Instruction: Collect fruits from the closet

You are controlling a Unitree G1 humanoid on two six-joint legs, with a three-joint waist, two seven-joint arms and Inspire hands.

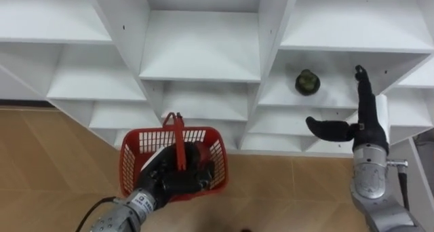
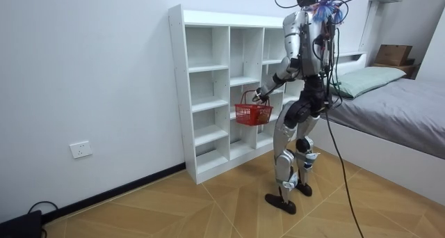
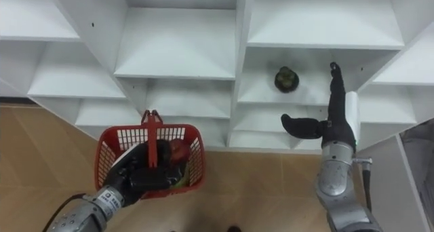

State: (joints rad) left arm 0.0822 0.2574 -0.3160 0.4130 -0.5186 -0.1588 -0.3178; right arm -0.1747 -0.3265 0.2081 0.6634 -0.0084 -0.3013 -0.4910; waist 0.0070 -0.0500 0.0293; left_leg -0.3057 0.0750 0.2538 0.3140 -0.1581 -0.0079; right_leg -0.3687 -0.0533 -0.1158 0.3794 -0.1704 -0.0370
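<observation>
Right hand [image 1: 363, 127], open and empty, hovers near the dark green fruit [image 1: 307, 82], not yet taken from the closet [image 1: 200, 55]; left hand [image 1: 173, 179] grips the red basket [image 1: 132, 157].

We are looking at a basket [image 1: 135, 157] of red plastic mesh, a closet [image 1: 200, 55] of smooth matt white board, a wood-grain floor [image 1: 47, 164].

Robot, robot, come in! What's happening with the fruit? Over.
Left hand shut on red basket handle. Right hand open, near dark fruit on shelf, apart. Nothing blocking.
</observation>
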